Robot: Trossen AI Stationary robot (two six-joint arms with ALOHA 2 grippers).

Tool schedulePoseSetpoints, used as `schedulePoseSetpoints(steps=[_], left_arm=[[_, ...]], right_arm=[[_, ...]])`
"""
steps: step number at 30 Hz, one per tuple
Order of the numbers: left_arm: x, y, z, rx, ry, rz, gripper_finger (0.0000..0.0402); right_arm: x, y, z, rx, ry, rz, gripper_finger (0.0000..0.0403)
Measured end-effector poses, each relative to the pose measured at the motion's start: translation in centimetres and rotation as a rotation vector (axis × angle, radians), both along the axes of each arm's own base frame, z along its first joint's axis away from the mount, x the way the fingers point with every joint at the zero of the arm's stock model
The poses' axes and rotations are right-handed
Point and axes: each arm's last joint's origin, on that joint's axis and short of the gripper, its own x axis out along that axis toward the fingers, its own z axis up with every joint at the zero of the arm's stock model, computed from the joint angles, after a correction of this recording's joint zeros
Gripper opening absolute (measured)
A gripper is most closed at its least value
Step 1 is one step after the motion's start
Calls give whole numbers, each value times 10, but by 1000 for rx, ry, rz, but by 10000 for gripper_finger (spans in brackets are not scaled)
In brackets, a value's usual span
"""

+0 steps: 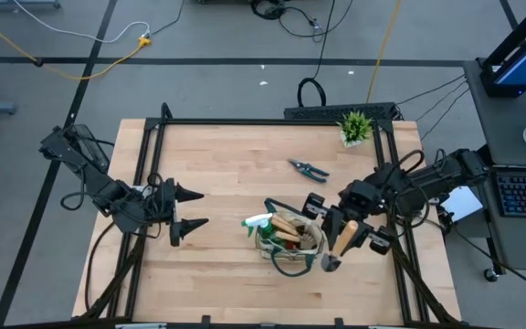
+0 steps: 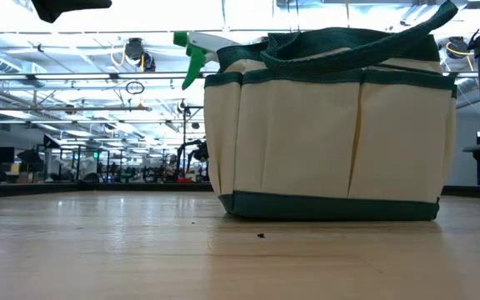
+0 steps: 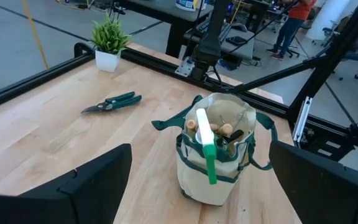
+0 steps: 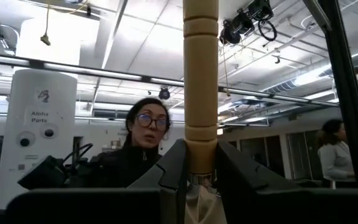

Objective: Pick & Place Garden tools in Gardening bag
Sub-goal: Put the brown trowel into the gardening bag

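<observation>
Centrally, gardening bag [image 1: 290, 239] upright on the wooden surface [image 1: 226, 164] — spray bottle [image 1: 257, 221] and wooden handles inside, right gripper [image 1: 336, 245] just beside it, fingers closed on a wooden-handled tool [image 1: 343, 236], left gripper [image 1: 194, 208] apart, fingers open, pruning shears [image 1: 308, 168] near potted plant [image 1: 355, 126].

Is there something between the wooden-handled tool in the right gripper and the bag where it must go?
Nothing visible blocks it. The right gripper holds the wooden-handled tool just beside the bag, on its right. The bag already holds a spray bottle and other handles, so space inside is limited.
</observation>
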Motion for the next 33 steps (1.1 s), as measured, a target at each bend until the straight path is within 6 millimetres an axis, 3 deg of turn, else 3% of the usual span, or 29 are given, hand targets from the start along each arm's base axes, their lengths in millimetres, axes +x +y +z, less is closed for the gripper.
schedulePoseSetpoints(steps=[9,15,20,27,33], left_arm=[[0,0,0,-1,0,0,380],[0,0,0,-1,0,1,387],[0,0,0,-2,0,0,380],[0,0,0,-1,0,1,380],[0,0,0,-1,0,0,387]], right_arm=[[6,1,-6,-4,97,-31,55],[27,3,-38,-58,470,-221,55],[34,1,-60,-115,690,-374,55],[35,-3,-81,-196,878,-532,55],[34,-8,-92,-303,918,-738,55]])
